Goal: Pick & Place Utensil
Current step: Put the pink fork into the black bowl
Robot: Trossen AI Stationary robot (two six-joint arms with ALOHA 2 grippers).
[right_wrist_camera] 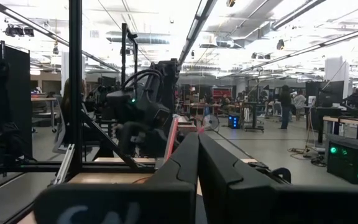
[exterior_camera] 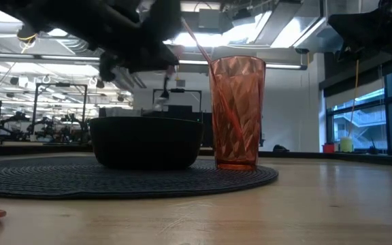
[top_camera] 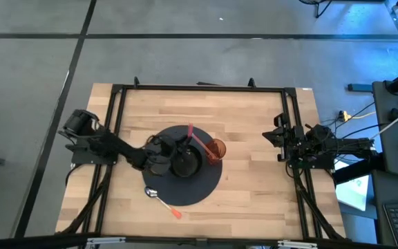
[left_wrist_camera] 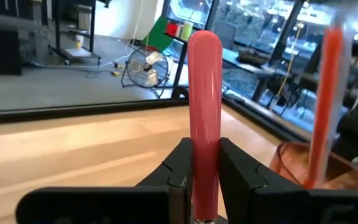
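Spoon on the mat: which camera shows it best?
High view: the spoon lies whole at the mat's near edge, silver bowl, orange handle. Low view catches only an orange tip at its edge; the wrist views miss it.

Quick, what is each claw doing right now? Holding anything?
Left claw: shut on a pink utensil, above the bowl.
Right claw: shut, holding nothing, waiting at the table's right edge.

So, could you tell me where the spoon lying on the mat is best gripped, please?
Probably from straight above, at mid-handle. The spoon lies flat at the front edge of the round mat, bowl on the mat and orange handle end out on the wood; closing across the thin handle avoids the curved bowl.
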